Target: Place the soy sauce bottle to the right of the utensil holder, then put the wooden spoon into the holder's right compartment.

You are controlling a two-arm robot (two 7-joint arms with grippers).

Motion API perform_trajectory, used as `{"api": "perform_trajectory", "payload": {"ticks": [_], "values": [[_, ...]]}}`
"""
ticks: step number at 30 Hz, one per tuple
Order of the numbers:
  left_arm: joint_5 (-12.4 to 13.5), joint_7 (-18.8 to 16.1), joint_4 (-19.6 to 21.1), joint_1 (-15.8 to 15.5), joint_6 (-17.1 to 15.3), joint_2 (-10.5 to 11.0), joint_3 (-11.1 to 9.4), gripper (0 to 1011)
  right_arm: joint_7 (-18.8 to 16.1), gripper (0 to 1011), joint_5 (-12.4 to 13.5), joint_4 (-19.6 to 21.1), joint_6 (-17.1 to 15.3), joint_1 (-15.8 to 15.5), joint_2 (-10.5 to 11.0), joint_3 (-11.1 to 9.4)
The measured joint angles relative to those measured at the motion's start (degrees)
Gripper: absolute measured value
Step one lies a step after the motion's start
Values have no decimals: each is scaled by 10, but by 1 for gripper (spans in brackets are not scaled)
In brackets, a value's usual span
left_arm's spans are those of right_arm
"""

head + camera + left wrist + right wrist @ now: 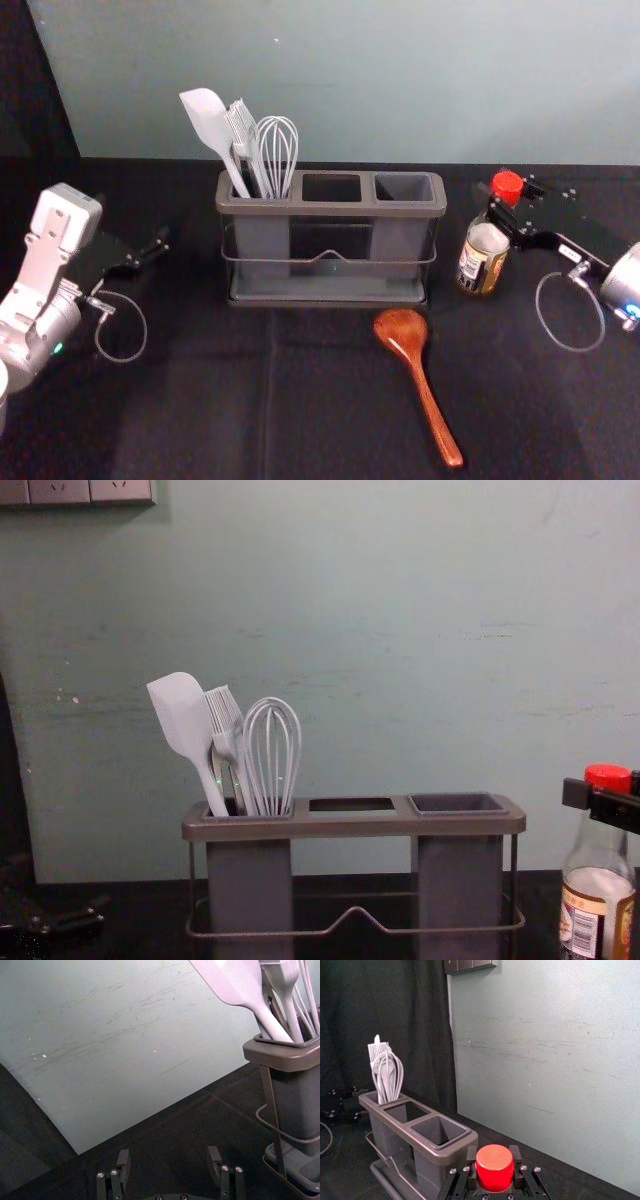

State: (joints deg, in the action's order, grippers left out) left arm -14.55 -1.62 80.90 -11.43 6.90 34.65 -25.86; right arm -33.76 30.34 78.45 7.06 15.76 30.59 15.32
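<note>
Grey holder [330,209], utensils [243,135] in left compartment [262,240], beside bottle [484,255] in right tool [508,206].

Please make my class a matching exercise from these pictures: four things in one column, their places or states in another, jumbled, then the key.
Things
1. whisk
2. wooden spoon
3. soy sauce bottle
4. left gripper

Places or states
A. held by the right gripper
B. open, left of the utensil holder
C. in the holder's left compartment
D. lying in front of the holder

Pairs: 1-C, 2-D, 3-A, 4-B
</note>
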Motion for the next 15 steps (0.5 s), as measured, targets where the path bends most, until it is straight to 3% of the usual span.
{"api": "perform_trajectory", "payload": {"ticks": [15], "values": [[0,0,0,0,0,0,0,1005,-3,382,-3,-40,7,28,-23,14]]}}
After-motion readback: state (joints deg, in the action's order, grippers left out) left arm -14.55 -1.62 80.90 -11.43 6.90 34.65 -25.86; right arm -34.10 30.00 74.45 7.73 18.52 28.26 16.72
